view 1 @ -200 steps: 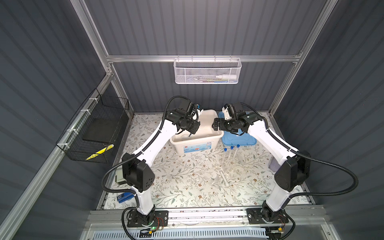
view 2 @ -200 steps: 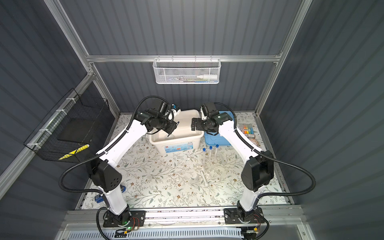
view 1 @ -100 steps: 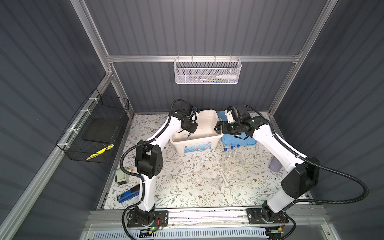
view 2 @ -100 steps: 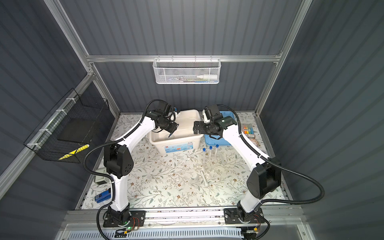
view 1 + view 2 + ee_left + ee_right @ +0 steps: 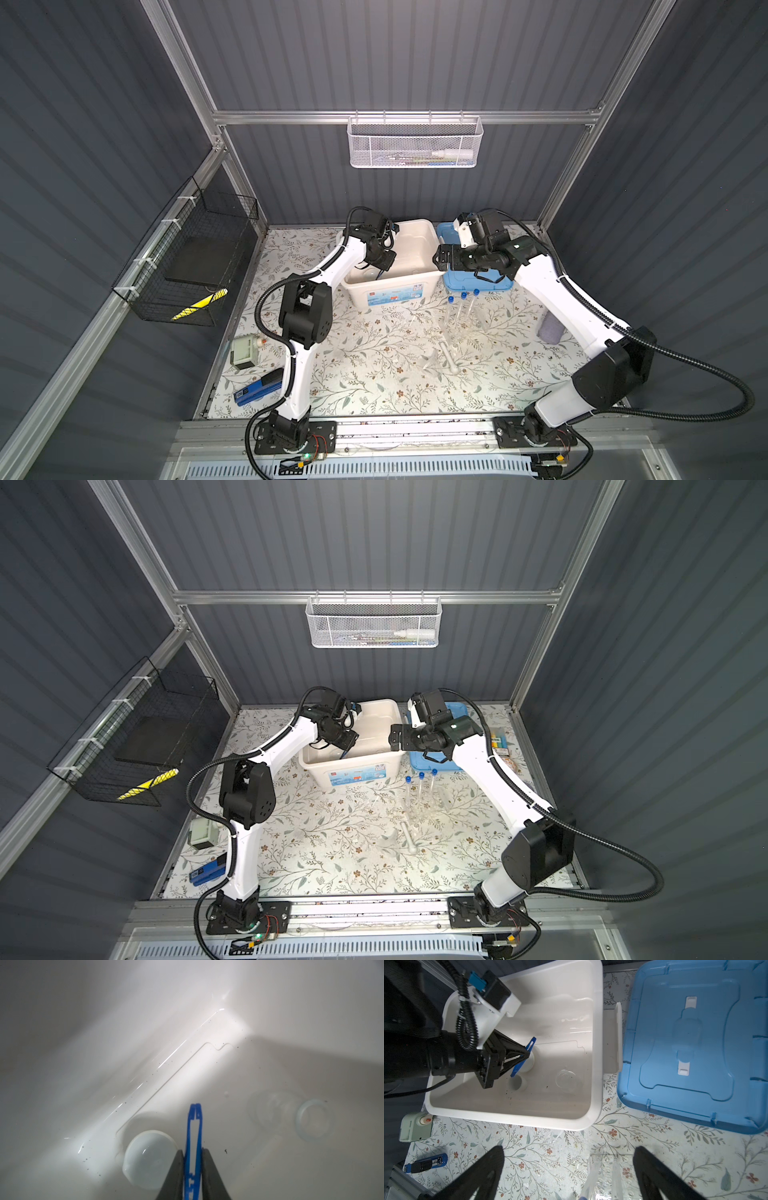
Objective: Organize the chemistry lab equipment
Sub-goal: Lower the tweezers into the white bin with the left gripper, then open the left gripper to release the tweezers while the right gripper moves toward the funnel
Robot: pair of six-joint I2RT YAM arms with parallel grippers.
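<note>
My left gripper (image 5: 192, 1150) is shut on the dark blue tweezers (image 5: 195, 1126) and hangs inside the white bin (image 5: 596, 1043), tips pointing at its floor. On that floor lie a white ceramic dish (image 5: 148, 1159), a smaller white dish (image 5: 517, 1082) and small clear glassware (image 5: 568, 1080). In both top views the left gripper (image 5: 381, 272) is low in the bin. My right gripper (image 5: 568, 1149) is open and empty, in the air by the bin's right rim (image 5: 438, 257). The clear rack (image 5: 461, 332) with blue-capped test tubes (image 5: 461, 299) stands on the table. A white pestle (image 5: 449, 359) lies in front of it.
The bin's blue lid (image 5: 478, 282) lies flat to its right. A grey cloth (image 5: 550, 326) and a marker pack (image 5: 498, 744) sit at the right edge. A green device (image 5: 243, 353) and a blue stapler (image 5: 257, 388) lie front left. Baskets (image 5: 413, 143) hang on the walls.
My left arm has folded its elbow inward and lowered the tweezers deeper into the bin. The right gripper, still open, has drifted slightly toward the front right.
</note>
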